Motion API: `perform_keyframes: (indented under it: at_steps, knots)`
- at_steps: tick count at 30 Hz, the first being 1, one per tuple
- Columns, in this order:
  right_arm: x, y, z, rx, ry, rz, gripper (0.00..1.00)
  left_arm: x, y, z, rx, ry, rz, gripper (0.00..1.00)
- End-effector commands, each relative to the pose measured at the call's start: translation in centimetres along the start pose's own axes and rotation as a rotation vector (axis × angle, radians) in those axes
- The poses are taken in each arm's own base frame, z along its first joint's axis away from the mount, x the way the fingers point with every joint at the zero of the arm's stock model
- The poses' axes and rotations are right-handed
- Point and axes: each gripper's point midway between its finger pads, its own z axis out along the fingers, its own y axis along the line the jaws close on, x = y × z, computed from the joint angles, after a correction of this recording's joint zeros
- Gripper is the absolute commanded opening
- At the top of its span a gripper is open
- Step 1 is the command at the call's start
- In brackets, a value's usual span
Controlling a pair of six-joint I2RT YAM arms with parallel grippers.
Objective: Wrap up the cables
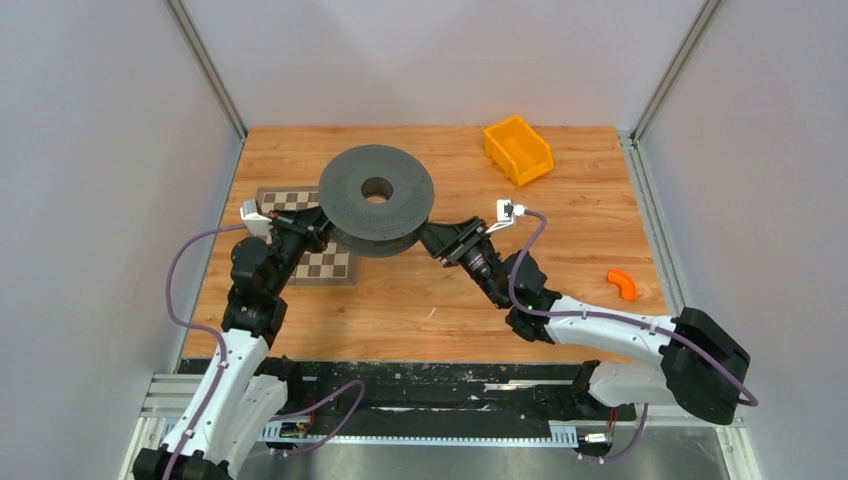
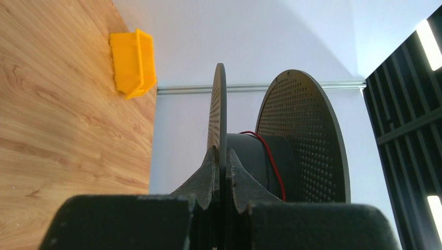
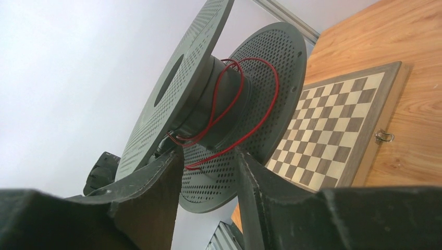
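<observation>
Left gripper (image 2: 221, 154) is pinching the spool (image 1: 377, 203) flange. Right gripper (image 3: 208, 154) is hovering, fingers apart, beside the spool's loose red wire (image 3: 245, 104)

A robotics lab cell: white panel walls (image 1: 90, 150), aluminium posts (image 1: 207, 70), wooden table (image 1: 590, 230).

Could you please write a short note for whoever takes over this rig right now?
Left tool: shut on the rim of one flange of the dark grey perforated spool, which is held over the wooden chessboard.
Right tool: open, fingers apart at the opposite rim, clamping nothing that I can see.
Thin red wire: a few slack loops around the hub, bulging out between the flanges.
Done: winding has begun.
Left: tighten the loops and wind on the rest; the free end is not clearly visible.
</observation>
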Motion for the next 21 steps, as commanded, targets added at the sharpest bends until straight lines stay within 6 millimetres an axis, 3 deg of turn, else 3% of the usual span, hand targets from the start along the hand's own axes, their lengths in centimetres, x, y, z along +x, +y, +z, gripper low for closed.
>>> perform_keyframes:
  at_steps: [1,13,21]
  knots:
    - [0.7,-2.1,-1.1,0.059,0.036,-0.038,0.44,1.0,-6.2,-1.3,0.216,0.047,-0.047,0.0]
    - [0.1,-2.6,-2.3,0.069,0.04,-0.07,0.44,0.9,-6.2,-1.2,0.218,0.047,-0.061,0.0]
    - [-1.5,-1.4,-4.4,-0.019,0.059,-0.424,0.47,0.9,-6.2,-1.2,0.216,0.043,-0.061,0.0]
